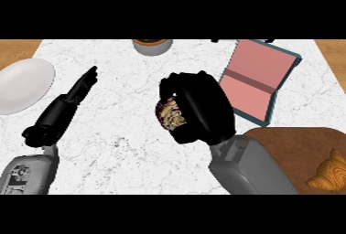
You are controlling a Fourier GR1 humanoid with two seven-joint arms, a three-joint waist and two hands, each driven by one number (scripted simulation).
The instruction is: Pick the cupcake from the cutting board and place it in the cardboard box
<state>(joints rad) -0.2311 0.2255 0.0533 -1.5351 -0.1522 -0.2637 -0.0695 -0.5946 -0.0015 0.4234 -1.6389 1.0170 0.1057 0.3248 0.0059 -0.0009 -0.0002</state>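
White marble counter (135, 132) fills the head view, with strips of wood showing at its far corners. Farthest to the left of the left hand lies a pale oval plate (24, 84) at the counter's edge. The left hand (67, 103) rests well apart from the other, its fingers straight and pointing away from the robot, holding nothing. Beyond and between the two hands, a small round cup-like thing (152, 45) sits at the far edge, partly cut off. The right hand (199, 107) is curled round the cupcake (171, 114), whose swirled brown and cream side shows at the hand's left. Just to the right of that hand lies an open pink box (253, 80) with a teal rim. Nearer the robot, beside the right forearm, the brown cutting board (290, 141) carries a croissant (331, 173).
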